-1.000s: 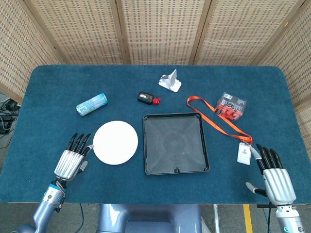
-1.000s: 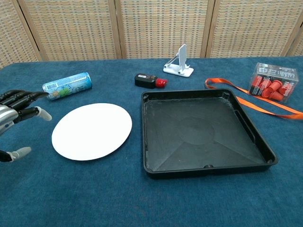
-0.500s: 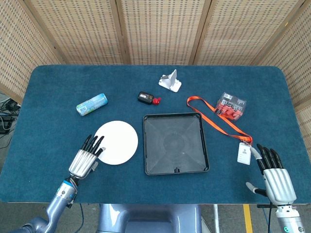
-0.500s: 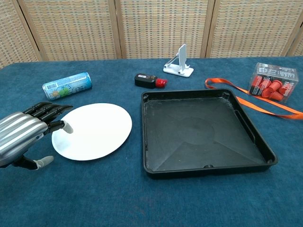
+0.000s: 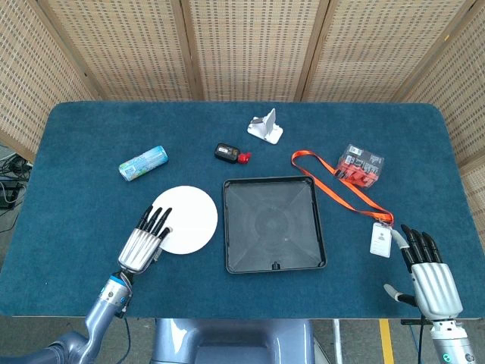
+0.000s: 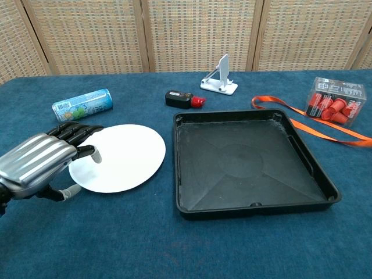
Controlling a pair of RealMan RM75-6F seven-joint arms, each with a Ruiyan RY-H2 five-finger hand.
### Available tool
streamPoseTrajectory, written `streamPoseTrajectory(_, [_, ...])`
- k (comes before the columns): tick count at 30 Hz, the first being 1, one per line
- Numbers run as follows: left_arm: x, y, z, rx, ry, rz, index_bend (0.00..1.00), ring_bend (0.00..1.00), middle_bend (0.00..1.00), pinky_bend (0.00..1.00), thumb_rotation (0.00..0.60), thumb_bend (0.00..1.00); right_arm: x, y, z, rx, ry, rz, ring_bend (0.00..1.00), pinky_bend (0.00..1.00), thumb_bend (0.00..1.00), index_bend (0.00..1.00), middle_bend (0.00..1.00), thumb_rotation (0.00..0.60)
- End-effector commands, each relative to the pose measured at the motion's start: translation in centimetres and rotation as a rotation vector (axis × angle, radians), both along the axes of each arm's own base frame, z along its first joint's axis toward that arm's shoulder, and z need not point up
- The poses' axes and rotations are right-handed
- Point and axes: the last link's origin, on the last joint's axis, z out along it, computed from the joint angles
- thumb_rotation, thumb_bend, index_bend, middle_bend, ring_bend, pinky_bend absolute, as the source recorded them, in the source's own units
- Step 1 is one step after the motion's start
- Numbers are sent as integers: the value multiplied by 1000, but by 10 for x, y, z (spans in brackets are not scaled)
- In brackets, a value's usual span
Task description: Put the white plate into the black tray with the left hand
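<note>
The white plate (image 5: 189, 218) (image 6: 125, 156) lies flat on the blue cloth, just left of the black tray (image 5: 273, 224) (image 6: 250, 161). My left hand (image 5: 145, 241) (image 6: 42, 161) reaches over the plate's left edge, its dark fingertips (image 5: 161, 218) lying on the rim and the thumb low beside it. It holds nothing that I can see. My right hand (image 5: 428, 274) is held above the table near its front right corner, fingers spread, away from everything; it shows only in the head view.
A blue-green can (image 5: 142, 162) (image 6: 82, 105) lies behind the plate. A small black and red device (image 5: 229, 154) (image 6: 182, 99) and a white stand (image 5: 265, 125) (image 6: 221, 78) sit behind the tray. An orange lanyard (image 5: 341, 188) with badge (image 5: 380, 238) and a box of red cups (image 5: 361, 164) (image 6: 336, 99) lie right.
My left hand has moved right, from beside the plate onto its left edge. The plate has slid a little right, toward the tray. The right hand is unchanged.
</note>
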Motion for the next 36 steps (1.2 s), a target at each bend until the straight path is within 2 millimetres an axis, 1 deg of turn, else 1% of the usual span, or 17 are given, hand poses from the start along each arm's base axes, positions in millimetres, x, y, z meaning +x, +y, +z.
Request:
streamPoseTrajectory(1, [1, 1, -3, -7, 6, 2, 341, 0, 0, 0, 600, 331, 0, 0, 1, -3, -1, 0, 0, 0, 134, 0, 0, 600])
streamPoseTrajectory(11, [3, 4, -8, -9, 25, -1, 356, 0, 0, 0, 600, 338, 0, 0, 1, -9, -3, 1, 0, 0, 133, 0, 0, 600])
streamPoseTrajectory(14, [5, 6, -9, -6, 28, -1, 366, 0, 0, 0, 600, 392, 0, 0, 1, -9, -3, -1, 0, 0, 134, 0, 0, 600])
streamPoseTrajectory(16, [6, 7, -11, -6, 29, -1, 385, 0, 0, 0, 600, 453, 0, 0, 1, -6, -1, 2, 0, 0, 134, 0, 0, 600])
streamPoseTrajectory(18, [7, 9, -13, -7, 31, 0, 423, 0, 0, 0, 600, 491, 0, 0, 0, -4, 1, 3, 0, 0, 134, 0, 0, 600])
streamPoseTrajectory(21, [10, 10, -15, 1, 28, -4, 516, 0, 0, 0, 600, 513, 0, 0, -1, -2, 3, 2, 0, 0, 134, 0, 0, 600])
streamPoseTrajectory(23, [12, 9, -16, 10, 21, -8, 600, 0, 0, 0, 600, 518, 0, 0, -1, -2, 3, 1, 0, 0, 134, 0, 0, 600])
streamPoseTrajectory(25, [14, 9, -16, 31, 6, -15, 708, 0, 0, 0, 600, 520, 0, 0, -1, -2, 4, 0, 0, 0, 134, 0, 0, 600])
streamPoseTrajectory(27, [17, 8, -14, 56, -21, -29, 764, 0, 0, 0, 600, 519, -1, 0, -1, -2, 4, 1, 0, 0, 134, 0, 0, 600])
streamPoseTrajectory(30, [20, 9, -10, 93, -61, -53, 801, 0, 0, 0, 600, 519, 0, 0, -1, -3, 4, 2, 0, 0, 134, 0, 0, 600])
streamPoseTrajectory(33, [26, 12, -1, 136, -118, -83, 803, 0, 0, 0, 600, 518, 0, 0, -1, -3, 3, 2, 0, 0, 134, 0, 0, 600])
streamPoseTrajectory(36, [37, 22, 14, 194, -163, -129, 803, 0, 0, 0, 600, 517, 0, 0, -1, -2, 4, 4, 0, 0, 133, 0, 0, 600])
